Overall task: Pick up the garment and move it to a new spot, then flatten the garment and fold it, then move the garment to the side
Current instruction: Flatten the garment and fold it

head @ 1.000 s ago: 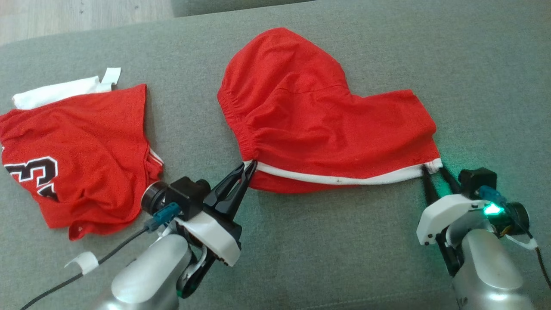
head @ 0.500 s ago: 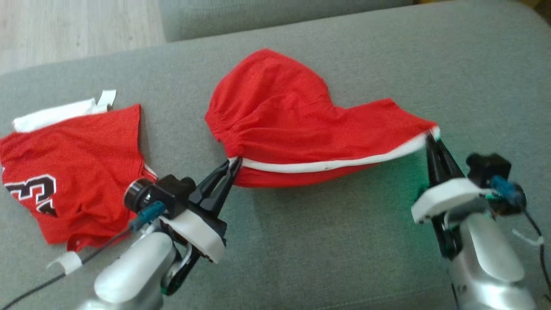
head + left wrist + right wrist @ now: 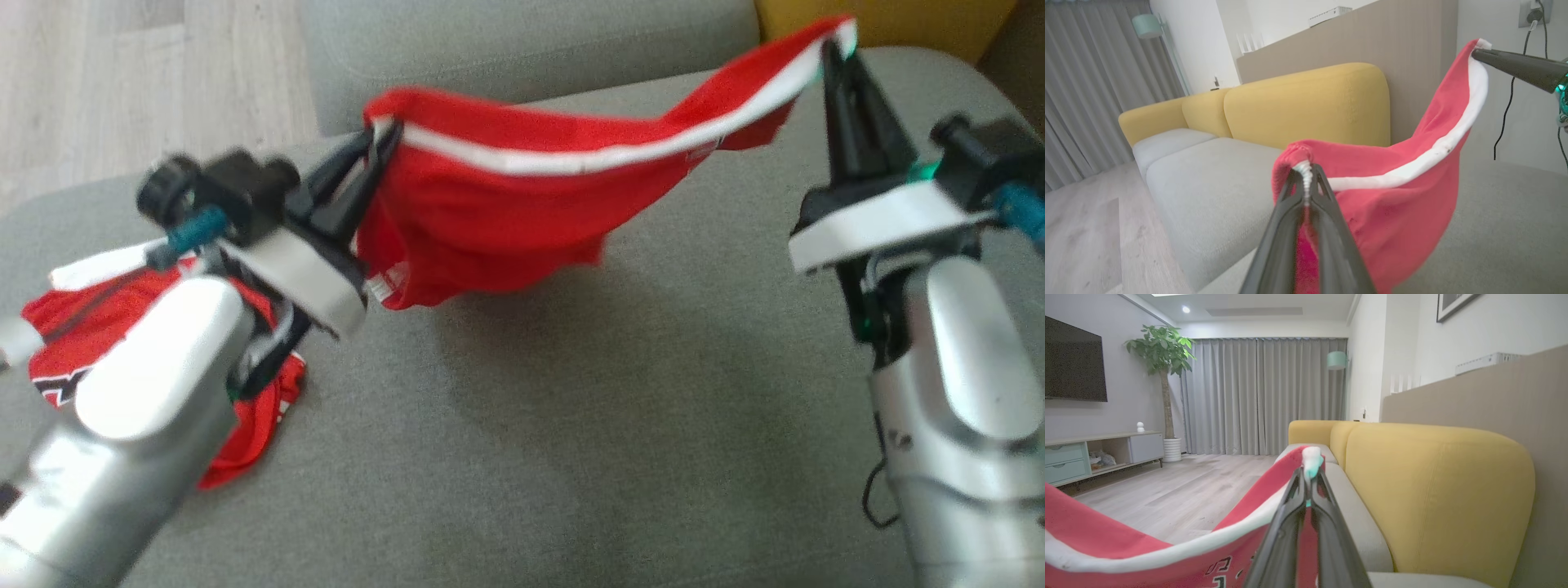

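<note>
Garment (image 3: 490,220) hangs clear above the grey sofa seat (image 3: 571,425), its white-trimmed long axis strung between the left end effector (image 3: 384,135), closed on the lower corner, and the right end effector (image 3: 834,42), closed on the higher corner toward the seat's far right corner.

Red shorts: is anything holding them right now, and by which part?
Both tools. The left tool is shut on one end of the white-trimmed edge of the red shorts, the right tool on the other end; the cloth sags between them.
</note>
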Robot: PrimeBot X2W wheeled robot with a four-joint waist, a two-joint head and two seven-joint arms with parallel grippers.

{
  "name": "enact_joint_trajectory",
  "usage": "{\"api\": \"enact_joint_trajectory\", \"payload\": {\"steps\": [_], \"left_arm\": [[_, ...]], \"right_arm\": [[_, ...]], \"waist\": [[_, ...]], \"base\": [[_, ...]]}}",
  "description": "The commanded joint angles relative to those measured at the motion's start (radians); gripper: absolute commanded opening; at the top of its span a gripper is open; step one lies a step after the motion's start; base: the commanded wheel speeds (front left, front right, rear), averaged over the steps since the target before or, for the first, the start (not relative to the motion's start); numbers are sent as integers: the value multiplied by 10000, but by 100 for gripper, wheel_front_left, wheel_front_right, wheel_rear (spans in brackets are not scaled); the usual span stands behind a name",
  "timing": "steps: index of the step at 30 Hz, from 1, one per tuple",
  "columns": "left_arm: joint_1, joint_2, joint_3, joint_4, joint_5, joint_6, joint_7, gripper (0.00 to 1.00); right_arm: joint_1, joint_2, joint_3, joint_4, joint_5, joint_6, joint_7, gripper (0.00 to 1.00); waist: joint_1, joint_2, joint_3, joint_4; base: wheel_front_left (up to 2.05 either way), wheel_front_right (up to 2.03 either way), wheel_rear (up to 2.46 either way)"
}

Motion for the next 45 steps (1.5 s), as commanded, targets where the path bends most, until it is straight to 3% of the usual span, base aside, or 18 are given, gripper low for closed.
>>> {"api": "enact_joint_trajectory", "payload": {"steps": [1, 7, 14, 21, 27, 31, 35, 39, 45], "left_arm": [[-875, 357, 610, -324, -76, -72, 68, 0], [-1585, 499, 841, -480, -275, -151, 278, 0], [-1042, 448, 1044, -865, -1261, -151, 711, 0], [-741, 715, 1247, -1202, -2138, -97, 1487, 0], [-2258, 773, 1291, -767, -2213, -204, 2391, 0], [-3842, 505, 1365, 369, -2072, -274, 2670, 0], [-5448, 194, 1393, 1899, -1713, -324, 2432, 0], [-7142, -120, 1441, 3112, -1203, -364, 1475, 0], [-8438, -721, 1312, 4441, -688, -394, -641, 0]], "right_arm": [[-530, -56, 231, -473, 23, -7, 109, 0], [-713, -268, 176, -794, 14, -7, 561, 0], [-61, -143, -536, -1178, -219, -7, 1720, 0], [54, 152, -1006, -1899, -313, -7, 3022, 0], [-1328, 214, -514, -1532, -237, -7, 3418, 0], [-3260, 266, -802, -93, -208, -7, 3438, 0], [-5552, 323, -865, 1909, -507, -7, 2803, 0], [-7502, 338, -936, 3457, -1357, -7, 1108, 0], [-8633, 345, -2201, 5171, -1898, -7, -1094, 0]], "waist": [[1, 0, -116, 24], [1, 0, -353, 82], [1, 0, -464, 136], [1, 0, 209, 63], [1, 0, 1600, -183], [1, 0, 2529, -411], [1, 0, 3265, -660], [1, 0, 3717, -732], [1, 0, 4006, -680]], "base": [[0, 0, 0], [0, 0, 0], [0, 0, 0], [0, 0, 0], [0, 0, 0], [0, 0, 0], [0, 0, 0], [0, 0, 0], [0, 0, 0]]}}
